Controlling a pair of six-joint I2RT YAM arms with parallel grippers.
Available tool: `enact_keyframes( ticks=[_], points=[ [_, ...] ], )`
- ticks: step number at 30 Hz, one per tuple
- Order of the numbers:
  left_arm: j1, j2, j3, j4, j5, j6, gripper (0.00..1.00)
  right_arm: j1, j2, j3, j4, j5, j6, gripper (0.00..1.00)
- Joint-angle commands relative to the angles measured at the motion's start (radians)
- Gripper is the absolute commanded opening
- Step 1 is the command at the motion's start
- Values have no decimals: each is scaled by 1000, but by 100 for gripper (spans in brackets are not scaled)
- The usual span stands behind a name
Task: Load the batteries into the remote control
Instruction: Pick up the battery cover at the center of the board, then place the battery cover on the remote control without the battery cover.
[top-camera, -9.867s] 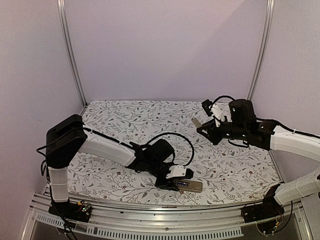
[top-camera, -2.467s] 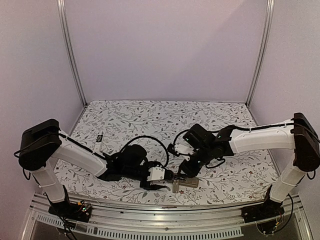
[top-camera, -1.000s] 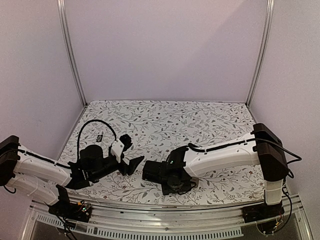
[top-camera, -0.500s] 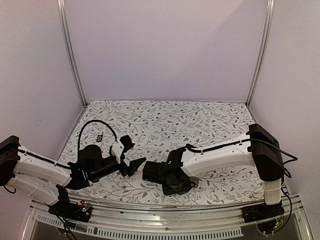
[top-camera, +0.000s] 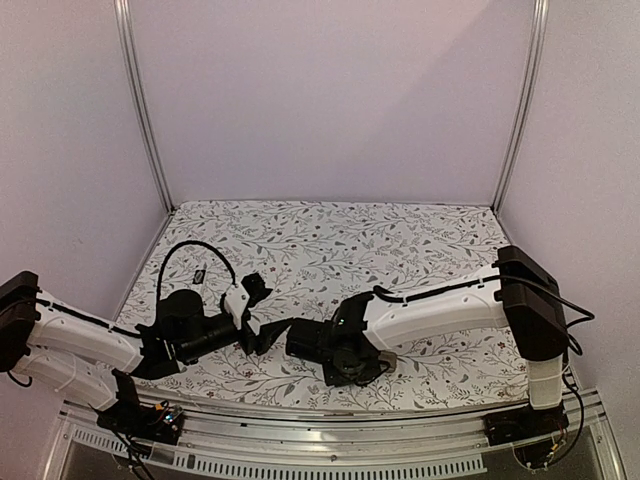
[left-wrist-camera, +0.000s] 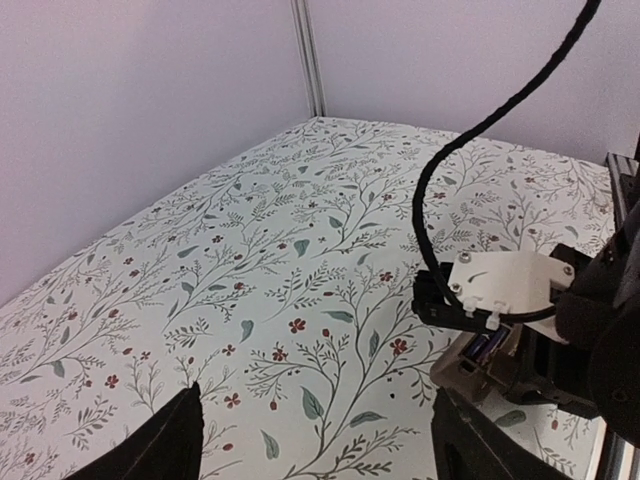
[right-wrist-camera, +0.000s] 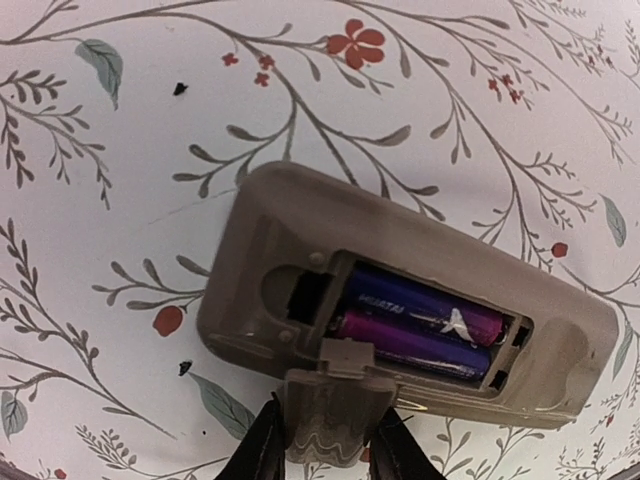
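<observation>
Batteries (right-wrist-camera: 420, 320): two, dark purple, lying side by side in the open compartment of the remote (right-wrist-camera: 300, 230), lengthwise along it.
Remote: tan, lying back side up on the flowered table (left-wrist-camera: 250, 230), near the table's front edge and right of the middle; in the top view the right arm (top-camera: 430, 310) hides most of it.
Cover (right-wrist-camera: 335, 405): small tan lid with ridges, off the compartment, touching the remote's near long edge just beside the batteries.
Right fingers (right-wrist-camera: 262, 445): one on each side of the cover, pinching it between them.
Left fingers (left-wrist-camera: 170, 440): spread wide, nothing between them, held over bare table, apart from the remote.
Left arm (top-camera: 90, 340): stretched low across the front left of the table, its wrist pointing toward the right arm's wrist.
</observation>
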Motion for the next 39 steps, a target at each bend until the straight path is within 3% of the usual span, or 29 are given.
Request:
enact_keyframes(
  ticks=[1,7,13,17,21,26,30,35,39],
  points=[
    [12,5,-12,14,20,12,78,-17,13,-33,3,2,-6,24],
    [12,3,-8,15,28,14,78,-15,-15,-50,14,12,-1,14],
    [12,-25,-27,40,32,-6,78,-14,-101,-120,193,-48,-144,12],
    [12,-48,-29,32,31,-19,78,-15,-193,-135,244,-105,-361,12],
    [13,-71,-38,31,29,-27,78,-42,-276,-143,246,-210,-700,11],
    [17,-88,-51,20,19,-32,78,-158,-327,-137,192,-409,-989,10],
    [23,-128,-86,48,26,-22,79,-237,-375,-146,168,-532,-1340,14],
    [36,-130,-108,68,41,-19,78,-287,-303,-35,6,-565,-1650,16],
    [36,-83,-122,99,154,43,77,-291,-178,16,-88,-508,-1739,18]
  ],
)
